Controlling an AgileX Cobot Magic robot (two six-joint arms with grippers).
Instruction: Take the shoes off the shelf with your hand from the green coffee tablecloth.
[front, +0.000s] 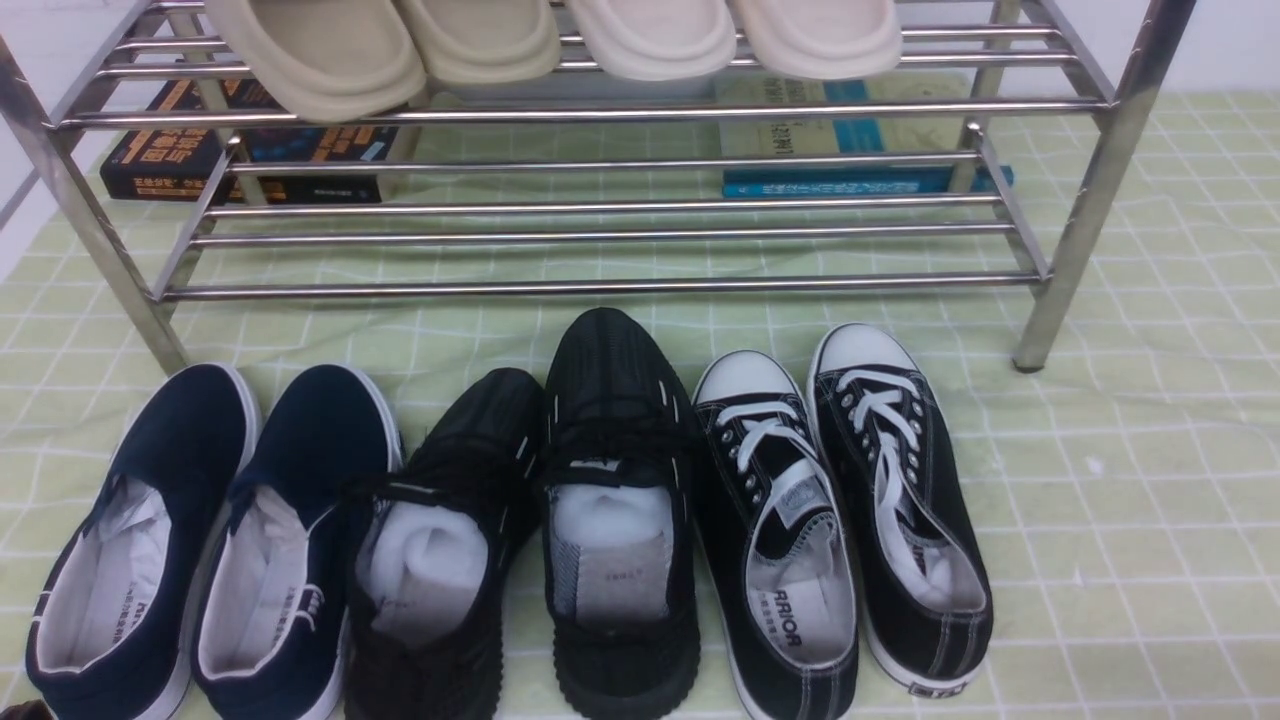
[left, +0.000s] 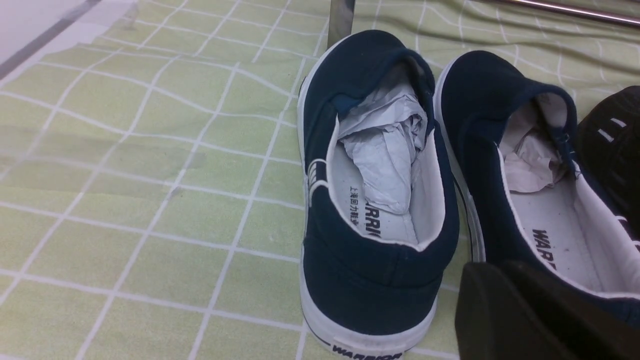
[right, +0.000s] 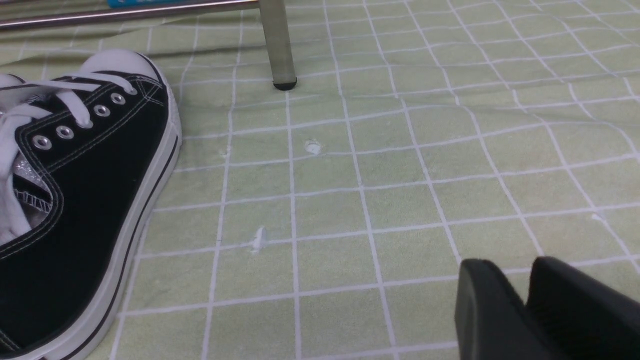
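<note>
The two all-black mesh shoes (front: 620, 480) stand side by side on the pale green checked tablecloth (front: 1130, 480), in front of the steel shelf (front: 600, 288), toes toward it, with white paper stuffing inside. An edge of one shows in the left wrist view (left: 612, 145). Neither gripper shows in the front view. My left gripper (left: 500, 272) hangs just behind the heels of the navy slip-ons, fingers together and empty. My right gripper (right: 512, 270) is low over bare cloth to the right of the canvas sneakers, fingers partly open and empty.
Navy slip-ons (front: 150, 530) stand left of the black shoes and black canvas sneakers with white toe caps (front: 850, 500) stand right of them. Beige slippers (front: 330, 50) lie on the shelf's upper tier. Books (front: 250, 150) lie on the cloth behind the shelf's lower tier. A shelf leg (right: 280, 50) stands ahead of my right gripper.
</note>
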